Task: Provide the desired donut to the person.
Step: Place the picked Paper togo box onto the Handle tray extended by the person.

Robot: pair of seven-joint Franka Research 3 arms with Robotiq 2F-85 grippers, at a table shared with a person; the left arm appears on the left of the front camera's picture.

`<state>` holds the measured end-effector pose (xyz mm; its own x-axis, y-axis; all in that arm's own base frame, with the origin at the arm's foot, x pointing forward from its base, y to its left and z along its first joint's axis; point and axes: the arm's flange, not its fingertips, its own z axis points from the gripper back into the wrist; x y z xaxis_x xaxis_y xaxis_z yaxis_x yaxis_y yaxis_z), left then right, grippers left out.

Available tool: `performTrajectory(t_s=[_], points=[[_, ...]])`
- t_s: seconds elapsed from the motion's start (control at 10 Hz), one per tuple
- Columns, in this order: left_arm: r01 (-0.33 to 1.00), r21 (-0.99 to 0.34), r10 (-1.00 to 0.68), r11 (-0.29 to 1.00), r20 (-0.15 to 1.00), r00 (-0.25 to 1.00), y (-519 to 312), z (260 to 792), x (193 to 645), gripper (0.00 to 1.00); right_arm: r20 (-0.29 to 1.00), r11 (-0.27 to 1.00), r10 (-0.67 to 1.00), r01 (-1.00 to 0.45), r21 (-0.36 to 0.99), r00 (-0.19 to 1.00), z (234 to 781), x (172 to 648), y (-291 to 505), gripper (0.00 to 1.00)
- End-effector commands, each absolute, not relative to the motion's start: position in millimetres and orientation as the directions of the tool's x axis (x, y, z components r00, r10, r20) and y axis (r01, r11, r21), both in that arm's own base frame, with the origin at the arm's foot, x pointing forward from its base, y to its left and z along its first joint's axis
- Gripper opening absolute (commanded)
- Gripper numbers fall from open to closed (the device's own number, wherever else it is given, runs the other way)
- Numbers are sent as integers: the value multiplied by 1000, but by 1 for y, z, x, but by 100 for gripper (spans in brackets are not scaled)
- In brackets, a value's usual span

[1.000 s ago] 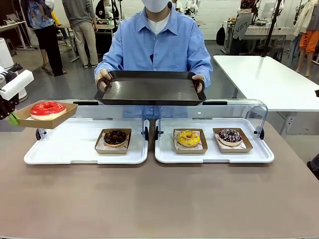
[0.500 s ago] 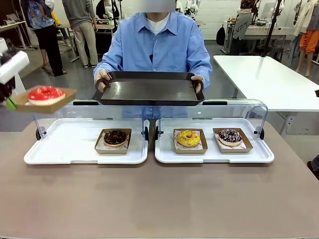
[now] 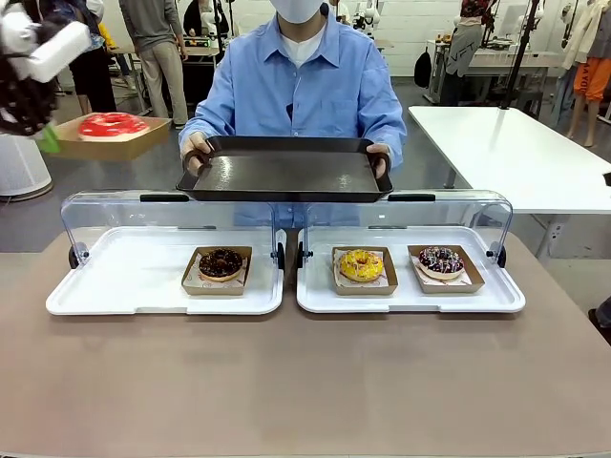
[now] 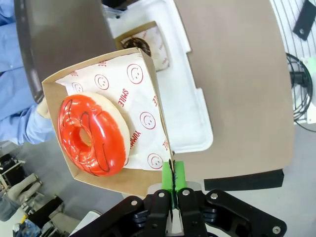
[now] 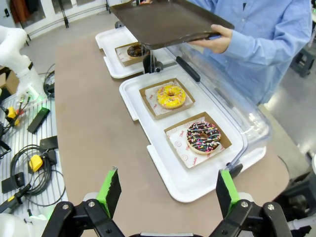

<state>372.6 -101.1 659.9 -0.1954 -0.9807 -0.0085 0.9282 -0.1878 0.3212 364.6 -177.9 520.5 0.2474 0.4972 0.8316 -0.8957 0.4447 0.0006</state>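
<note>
A red-glazed donut (image 3: 112, 124) lies in a brown paper tray (image 3: 105, 143) that my left gripper (image 3: 45, 140) holds by its rim, high at the far left, above the display case. In the left wrist view the donut (image 4: 92, 135) rests on smiley-print paper and the green pads (image 4: 173, 178) pinch the tray's edge. The person (image 3: 305, 81) in a light blue shirt stands across the table holding a dark serving tray (image 3: 286, 172) level with both hands. My right gripper (image 5: 167, 190) stands open above the table's near right side, with nothing between its fingers.
Two white trays (image 3: 143, 286) (image 3: 496, 296) sit under raised clear lids. The left one carries a chocolate donut (image 3: 221, 263); the right one a yellow donut (image 3: 360, 264) and a sprinkled chocolate donut (image 3: 440, 260). A white table (image 3: 516, 153) stands at the back right.
My left gripper has lifted the red donut in its tray from beside the left case up above it and slightly rightward. The person's dark tray has stayed put.
</note>
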Motion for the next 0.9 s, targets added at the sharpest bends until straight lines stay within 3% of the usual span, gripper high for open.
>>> performTrajectory(t_s=[0.0, 0.5, 0.8], points=[[940, 312, -987, -134, 40, -154, -144, 661, 410, 1, 840, 442, 486, -897, -1, 239, 520, 365, -179, 100], [934, 351, -992, -68, 80, -103, -213, 646, 481, 1, 840, 442, 486, -897, -1, 239, 520, 365, -179, 100], [963, 256, -993, -86, 53, -102, -234, 632, 522, 1, 840, 442, 486, -897, -1, 239, 520, 365, -179, 100]])
